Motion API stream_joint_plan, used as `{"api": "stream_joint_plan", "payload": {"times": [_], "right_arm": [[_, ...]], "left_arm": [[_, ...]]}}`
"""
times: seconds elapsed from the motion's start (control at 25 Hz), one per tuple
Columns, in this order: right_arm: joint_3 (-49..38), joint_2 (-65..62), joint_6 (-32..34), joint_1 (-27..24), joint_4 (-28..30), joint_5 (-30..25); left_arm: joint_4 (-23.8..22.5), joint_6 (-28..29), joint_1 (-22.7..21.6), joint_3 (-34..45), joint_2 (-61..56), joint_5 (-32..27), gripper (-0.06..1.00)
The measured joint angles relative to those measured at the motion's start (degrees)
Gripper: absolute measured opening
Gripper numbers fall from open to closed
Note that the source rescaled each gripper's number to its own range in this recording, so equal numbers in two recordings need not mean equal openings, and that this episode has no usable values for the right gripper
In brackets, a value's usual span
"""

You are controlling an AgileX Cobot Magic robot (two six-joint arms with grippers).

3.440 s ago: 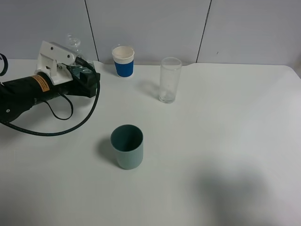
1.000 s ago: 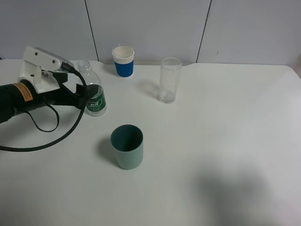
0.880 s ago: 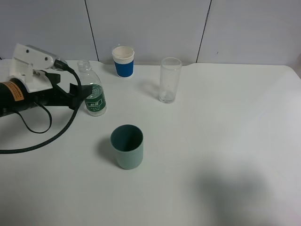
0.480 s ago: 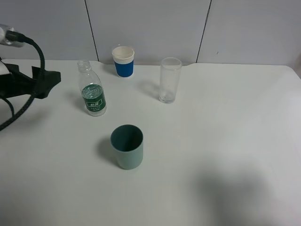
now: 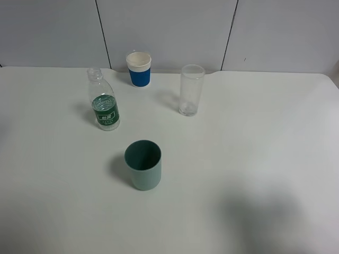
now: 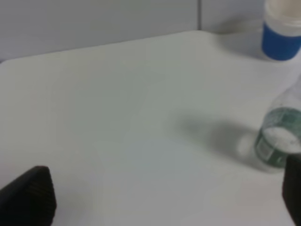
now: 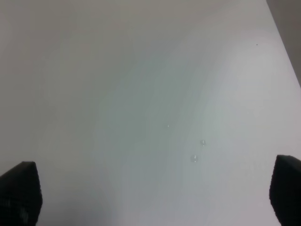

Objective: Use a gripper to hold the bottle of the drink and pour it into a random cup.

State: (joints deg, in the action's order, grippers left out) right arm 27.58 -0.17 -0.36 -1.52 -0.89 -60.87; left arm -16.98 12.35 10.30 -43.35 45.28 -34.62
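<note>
Since the earlier frames, your left arm has pulled back off the left side of the overhead view; it was beside the bottle a second ago and is now gone from that picture. The bottle of the drink (image 5: 104, 106) stands upright and uncapped on the white table (image 5: 254, 159), left of centre, with its dark green label facing the camera. Nothing is touching it.

Your left gripper (image 6: 162, 195) shows only in its own wrist view, as two black jaw tips at the opposite edges of the picture. They are spread wide apart with bare table between them, holding nothing. The bottle sits ahead of one tip, blurred, and apart from it.

Your right gripper (image 7: 153, 193) likewise has its jaw tips at the far edges of its wrist view, released, over bare table with a few tiny water droplets (image 7: 197, 150).

Behind the bottle, near the wall, stands a blue and white paper cup (image 5: 139, 69). To its right is a tall clear glass (image 5: 191, 90). A grey-green cup (image 5: 143, 164) stands nearer the camera, in front of the bottle.
</note>
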Motion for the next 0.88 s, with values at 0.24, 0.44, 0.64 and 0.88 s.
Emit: {"api": "stream_joint_plan", "payload": {"times": [0.24, 0.44, 0.64, 0.88], "right_arm": [[0.0, 0.0, 0.0, 0.0, 0.0, 0.0], [0.0, 0.0, 0.0, 0.0, 0.0, 0.0], [0.0, 0.0, 0.0, 0.0, 0.0, 0.0], [0.0, 0.0, 0.0, 0.0, 0.0, 0.0]], "left_arm": [[0.3, -2.7, 0.0, -9.2, -4.5, -17.0, 0.96], [0.3, -3.1, 0.0, -11.5, -9.5, -25.5, 0.96], [0.3, -3.2, 0.0, -11.5, -15.0, -31.3, 0.96], [-0.9, -2.4, 0.0, -11.5, -20.5, -34.5, 0.96]]}}
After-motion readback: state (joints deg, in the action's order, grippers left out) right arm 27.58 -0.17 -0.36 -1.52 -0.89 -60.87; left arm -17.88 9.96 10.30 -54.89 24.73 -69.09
